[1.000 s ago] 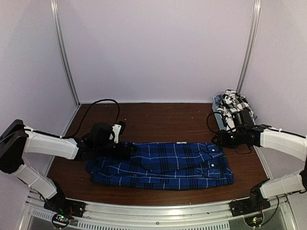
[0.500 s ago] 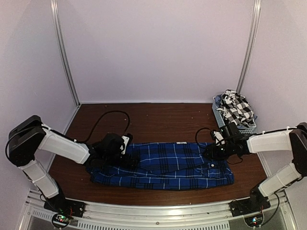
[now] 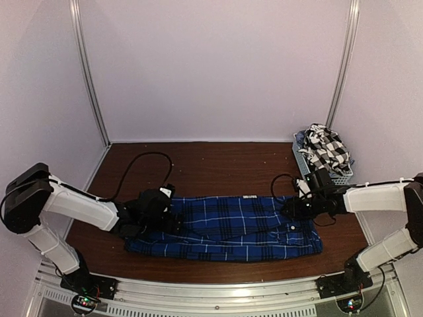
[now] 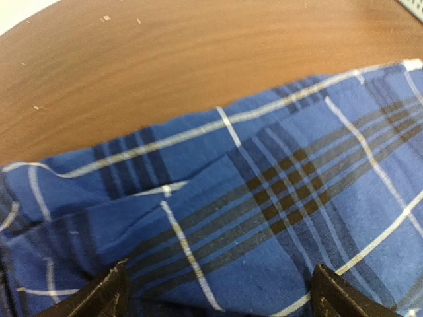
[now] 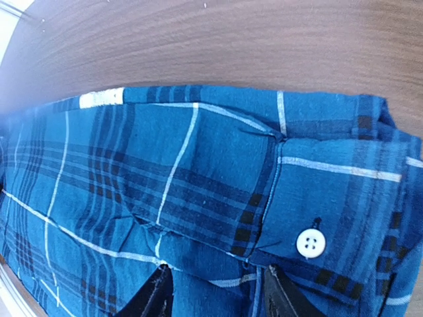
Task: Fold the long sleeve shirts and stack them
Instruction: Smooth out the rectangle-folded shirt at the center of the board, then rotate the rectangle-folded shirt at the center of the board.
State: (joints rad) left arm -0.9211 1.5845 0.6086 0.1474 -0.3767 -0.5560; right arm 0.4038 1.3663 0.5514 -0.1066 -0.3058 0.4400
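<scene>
The royal-blue plaid long sleeve shirt [image 3: 228,228] lies folded into a long strip across the front of the brown table [image 3: 218,165]. My left gripper [image 3: 172,220] is low over its left end, jaws wide open, with plaid cloth [image 4: 264,198] spread between the fingertips [image 4: 109,294]. At the right end, my right gripper [image 3: 291,210] stands partly open over a buttoned cuff [image 5: 310,243]; its fingers [image 5: 155,294] straddle a fold edge without pinching it. A black-and-white check shirt [image 3: 326,148] is heaped in the basket.
A small grey slotted basket [image 3: 316,168] stands at the back right against the wall. A black cable [image 3: 142,162] loops over the table behind the left arm. White walls close in on three sides, and a metal rail [image 3: 211,290] runs along the near edge.
My right gripper has moved left from beside the basket to the shirt's right end. My left gripper has dropped lower and come forward onto the left end.
</scene>
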